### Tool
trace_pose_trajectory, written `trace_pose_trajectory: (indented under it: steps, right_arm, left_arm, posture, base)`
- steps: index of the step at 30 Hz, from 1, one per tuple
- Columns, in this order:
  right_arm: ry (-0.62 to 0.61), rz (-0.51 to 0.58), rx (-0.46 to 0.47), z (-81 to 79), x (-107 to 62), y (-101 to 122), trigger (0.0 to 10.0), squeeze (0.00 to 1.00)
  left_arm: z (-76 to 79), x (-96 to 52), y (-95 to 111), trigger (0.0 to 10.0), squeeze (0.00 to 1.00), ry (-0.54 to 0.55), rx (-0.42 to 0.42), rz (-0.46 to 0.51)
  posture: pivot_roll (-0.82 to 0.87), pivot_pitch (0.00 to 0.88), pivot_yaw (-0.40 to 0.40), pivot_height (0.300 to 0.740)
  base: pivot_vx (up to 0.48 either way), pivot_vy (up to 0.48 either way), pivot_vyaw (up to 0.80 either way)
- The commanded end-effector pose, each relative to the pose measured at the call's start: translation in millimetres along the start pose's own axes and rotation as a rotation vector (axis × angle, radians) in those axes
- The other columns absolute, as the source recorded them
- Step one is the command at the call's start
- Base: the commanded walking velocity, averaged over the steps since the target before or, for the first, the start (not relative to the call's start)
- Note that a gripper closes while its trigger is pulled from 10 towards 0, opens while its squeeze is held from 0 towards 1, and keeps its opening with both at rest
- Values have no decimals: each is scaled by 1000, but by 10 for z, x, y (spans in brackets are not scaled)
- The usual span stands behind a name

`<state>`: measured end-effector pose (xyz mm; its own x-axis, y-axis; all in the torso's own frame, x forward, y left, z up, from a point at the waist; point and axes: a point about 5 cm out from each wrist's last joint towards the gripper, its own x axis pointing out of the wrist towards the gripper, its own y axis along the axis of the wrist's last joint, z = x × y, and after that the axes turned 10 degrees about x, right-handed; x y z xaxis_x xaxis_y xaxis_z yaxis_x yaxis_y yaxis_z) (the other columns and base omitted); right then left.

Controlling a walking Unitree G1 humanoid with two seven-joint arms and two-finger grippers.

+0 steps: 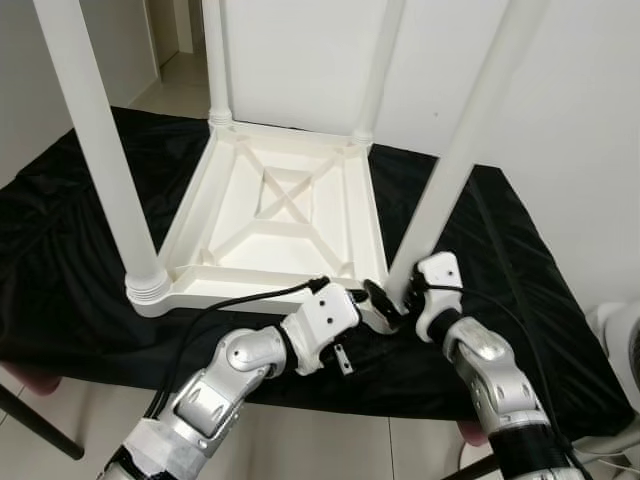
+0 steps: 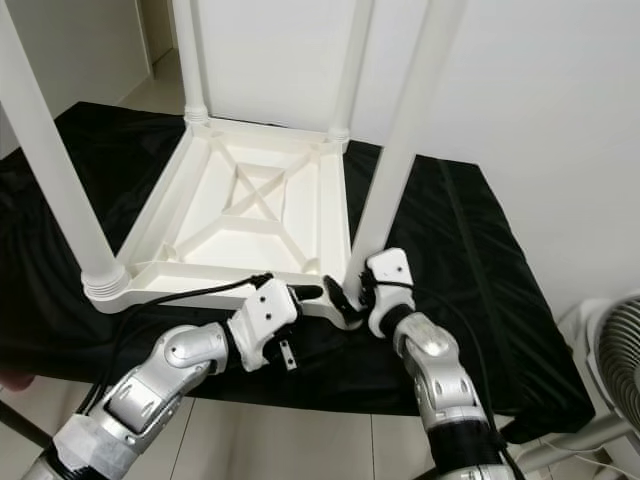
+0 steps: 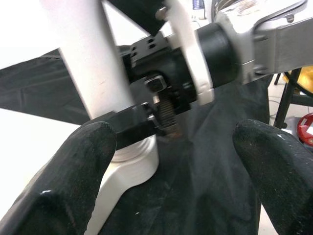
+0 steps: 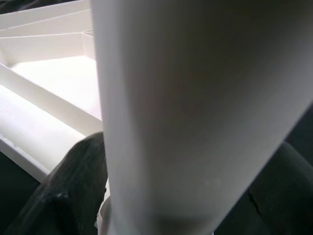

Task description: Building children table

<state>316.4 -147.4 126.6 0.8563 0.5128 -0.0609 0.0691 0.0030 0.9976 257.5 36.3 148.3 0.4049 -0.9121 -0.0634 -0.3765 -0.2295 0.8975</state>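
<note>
White walls behind, pale tile floor (image 1: 330, 440) below. Black cloth (image 1: 60, 260) covers a low table whose top is hidden under it. White children table (image 1: 280, 215) lies upside down on the cloth, roughly mid-table, underside ribbing with an X brace facing up. Four white legs stand up from its corners: front-left leg (image 1: 100, 150), back-left leg (image 1: 216, 60), back-right leg (image 1: 378, 70), front-right leg (image 1: 455, 160).

Both arms meet at the front-right corner of the upturned top, near the front edge of the cloth.

Right pincer (image 1: 405, 292) is at the base of the front-right leg; fingers on either side of it, clamped on the leg just above its collar. Right wrist view: the leg shaft sits very close, one dark finger (image 4: 73, 191) against its side, white ribbed underside beyond.

Left pincer (image 1: 375, 305) reaches in from the left, tips just beside the same leg base and close to the right pincer. Left wrist view: its two black fingertips (image 3: 68, 181) stand well apart, nothing between them; one tip lies next to the leg's round collar (image 3: 134, 156), contact unclear. Right pincer's black body and silver wrist are just beyond.

Black cable (image 1: 240, 300) runs along the left forearm over the front edge of the white top.

White fan (image 2: 615, 370) stands on the floor off the table's right front corner.
</note>
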Motion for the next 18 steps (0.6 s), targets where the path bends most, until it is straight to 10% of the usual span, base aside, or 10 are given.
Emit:
trace_pose_trajectory:
  steps: [1, 3, 4, 18]
  right_arm:
    - [25, -30, -9, -28, 27, -50, 10000, 0]
    - [41, -39, -12, -37, 64, -57, 10000, 0]
    - [58, -48, -12, -47, 91, -65, 784, 0]
    - [112, -72, 6, -42, 56, -157, 0, 0]
  left_arm:
    - [15, 5, 13, 10000, 0, -54, 13, 5]
    - [11, 4, 14, 10000, 0, -52, 14, 5]
    - [11, 4, 17, 10000, 0, -51, 14, 5]
    - [21, -4, 16, 10000, 0, -41, 10, 2]
  posture:
    - [-83, 0, -84, 740]
    - [-76, 0, -84, 740]
    - [-70, 0, -87, 740]
    - [-71, 0, -94, 740]
  base:
    - [0, 0, 0]
    - [0, 0, 0]
    - [0, 0, 0]
    - [0, 0, 0]
